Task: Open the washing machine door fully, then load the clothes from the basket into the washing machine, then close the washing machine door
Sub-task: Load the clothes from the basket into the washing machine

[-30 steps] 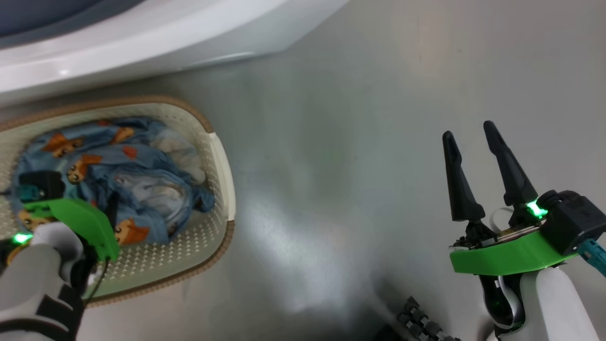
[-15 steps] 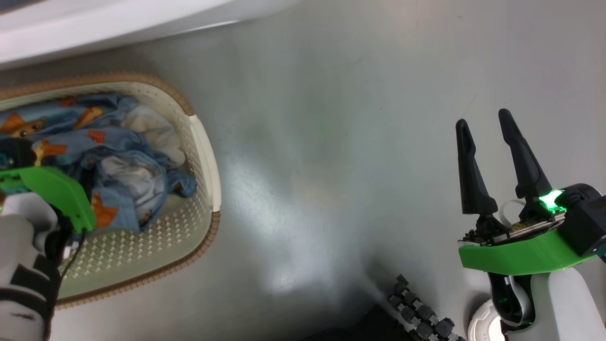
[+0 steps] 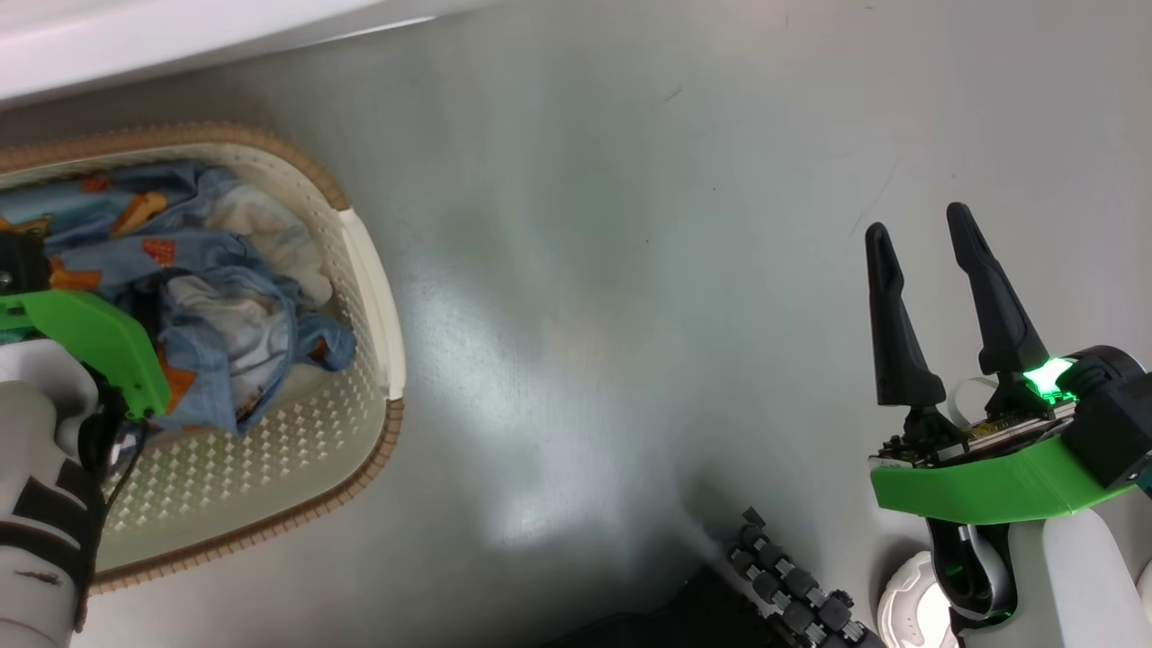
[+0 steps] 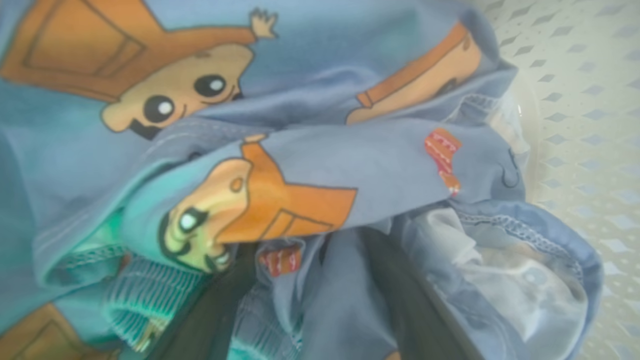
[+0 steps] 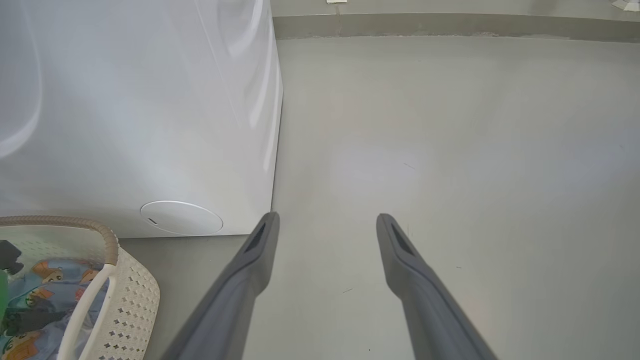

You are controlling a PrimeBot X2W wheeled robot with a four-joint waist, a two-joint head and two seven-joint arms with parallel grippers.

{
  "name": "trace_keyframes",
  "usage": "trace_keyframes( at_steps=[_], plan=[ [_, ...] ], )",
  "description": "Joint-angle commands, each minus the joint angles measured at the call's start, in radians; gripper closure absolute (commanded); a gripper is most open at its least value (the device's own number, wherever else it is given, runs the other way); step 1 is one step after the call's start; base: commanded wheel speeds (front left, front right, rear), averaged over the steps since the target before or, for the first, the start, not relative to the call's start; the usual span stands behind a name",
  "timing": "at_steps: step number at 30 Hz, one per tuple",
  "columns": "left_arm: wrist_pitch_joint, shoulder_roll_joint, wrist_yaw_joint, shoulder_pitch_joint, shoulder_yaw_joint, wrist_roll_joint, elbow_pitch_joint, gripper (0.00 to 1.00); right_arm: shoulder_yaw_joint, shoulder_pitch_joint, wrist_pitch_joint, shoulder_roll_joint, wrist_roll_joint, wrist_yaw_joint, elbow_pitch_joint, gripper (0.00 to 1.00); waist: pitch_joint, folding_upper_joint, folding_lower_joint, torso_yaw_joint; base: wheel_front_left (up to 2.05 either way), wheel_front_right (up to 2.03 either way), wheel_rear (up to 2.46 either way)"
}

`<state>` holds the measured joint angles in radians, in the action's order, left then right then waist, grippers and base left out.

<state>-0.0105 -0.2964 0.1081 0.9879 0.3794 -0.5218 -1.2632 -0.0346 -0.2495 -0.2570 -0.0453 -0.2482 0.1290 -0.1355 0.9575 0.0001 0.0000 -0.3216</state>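
While the right end effector is hanging well away, fingers spread, the left end effector is sitting buried in the light blue bear-printed clothes — lying inside the cream perforated plastic basket — not clamped yet.

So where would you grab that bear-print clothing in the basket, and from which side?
Grip the clothes at a raised, bunched fold of the blue fabric atop the heap, coming straight down from above. The basket walls ring the pile, so the open top looks the only free way in, and a crumpled ridge gives two fingers something to pinch.
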Motion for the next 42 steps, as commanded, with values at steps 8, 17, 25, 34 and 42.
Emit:
trace_keyframes(
  at_steps=[8,17,25,34,42],
  plan=[
    [-0.035,-0.021,-0.019,-0.018,0.018,0.025,-0.013,0.83,-0.009,0.03,-0.005,-0.005,-0.006,0.002,-0.022,0.0,0.004,-0.0001,0.0,-0.006,0.0,0.0,0.0],
    [-0.074,0.014,-0.022,-0.053,0.003,-0.009,-0.021,1.0,0.009,0.036,-0.005,-0.005,0.008,0.002,-0.016,0.0,-0.039,-0.0001,0.0,0.014,0.0,0.0,0.0],
    [-0.169,0.05,-0.005,-0.141,-0.002,-0.035,-0.023,1.0,0.005,0.038,-0.005,-0.005,0.005,0.002,0.009,0.0,-0.133,-0.0001,0.0,0.059,0.0,0.0,0.0],
    [-0.245,0.089,0.005,-0.25,-0.026,-0.066,0.015,1.0,0.008,0.05,-0.005,-0.005,0.006,0.002,0.034,0.0,-0.248,-0.0001,0.0,0.112,0.0,0.0,0.0],
    [-0.251,0.109,-0.036,-0.414,-0.097,-0.049,0.247,1.0,0.014,0.083,-0.005,-0.005,0.011,0.002,0.053,0.0,-0.372,-0.0001,0.0,0.155,0.0,0.0,0.0]
  ],
)
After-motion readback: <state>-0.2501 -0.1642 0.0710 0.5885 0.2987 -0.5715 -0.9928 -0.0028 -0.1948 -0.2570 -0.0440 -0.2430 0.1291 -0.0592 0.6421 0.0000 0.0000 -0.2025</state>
